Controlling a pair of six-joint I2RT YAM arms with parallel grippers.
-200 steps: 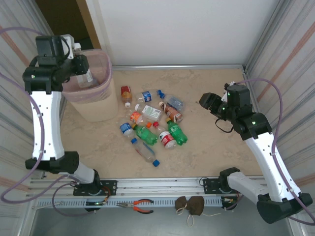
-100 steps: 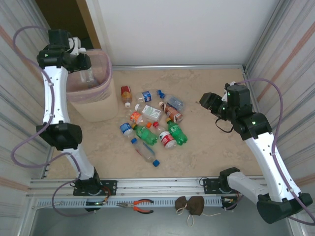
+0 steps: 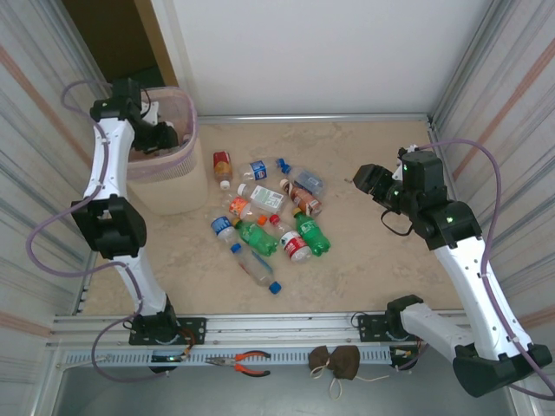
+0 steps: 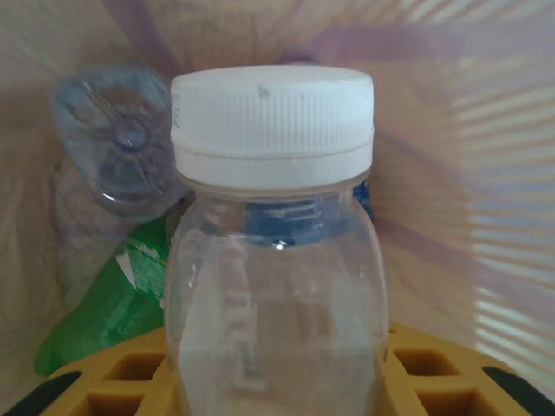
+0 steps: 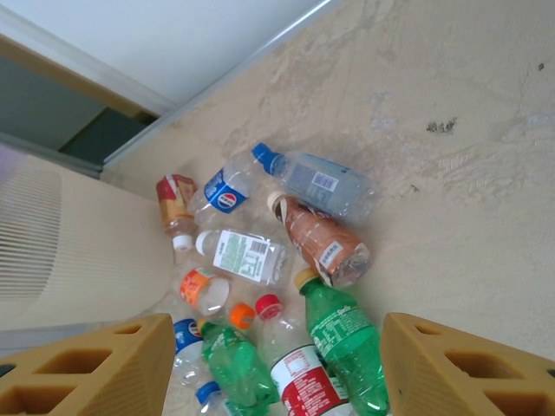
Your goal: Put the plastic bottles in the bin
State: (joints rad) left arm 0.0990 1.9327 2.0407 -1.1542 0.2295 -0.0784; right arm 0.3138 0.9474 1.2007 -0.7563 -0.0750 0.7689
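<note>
Clear ribbed-cap bottle (image 4: 277,286), mesh-walled pink bin (image 3: 173,186)

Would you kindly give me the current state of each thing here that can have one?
left end effector: shut on the white-capped bottle, inside the bin
white-capped bottle: capped, gripped
bin: upright, a green bottle inside
right end effector: open, empty
loose bottles: lying clustered on the table

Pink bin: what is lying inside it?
A green bottle and a clear bottle with its base toward the camera lie inside the bin. The white-capped bottle in the left gripper hides whatever lies behind it.
</note>
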